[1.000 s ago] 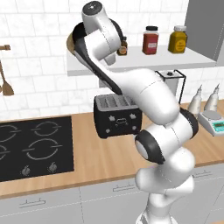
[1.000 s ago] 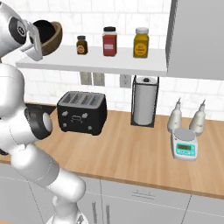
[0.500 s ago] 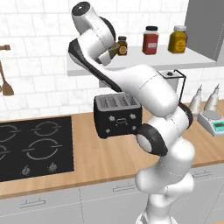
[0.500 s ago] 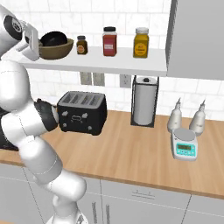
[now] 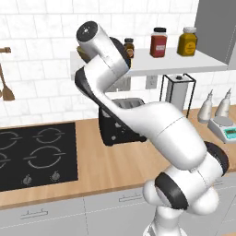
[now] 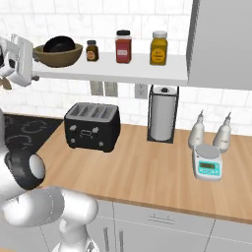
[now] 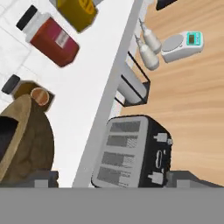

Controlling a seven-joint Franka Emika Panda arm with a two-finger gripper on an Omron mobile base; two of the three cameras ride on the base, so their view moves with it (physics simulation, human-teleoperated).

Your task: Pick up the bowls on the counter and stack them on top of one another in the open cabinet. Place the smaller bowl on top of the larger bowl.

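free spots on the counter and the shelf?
Counter: bare in front of the toaster, and between the paper towel holder and the kitchen scale. Shelf: bare right of the yellow jar; crowded left, stacked bowls beside jars.

**Arm appearance**

I see a glossy white arm built of rounded, tubular links. Dark grey to black rings mark its joints, with round dark caps on the joint ends. The hand has a boxy white housing.
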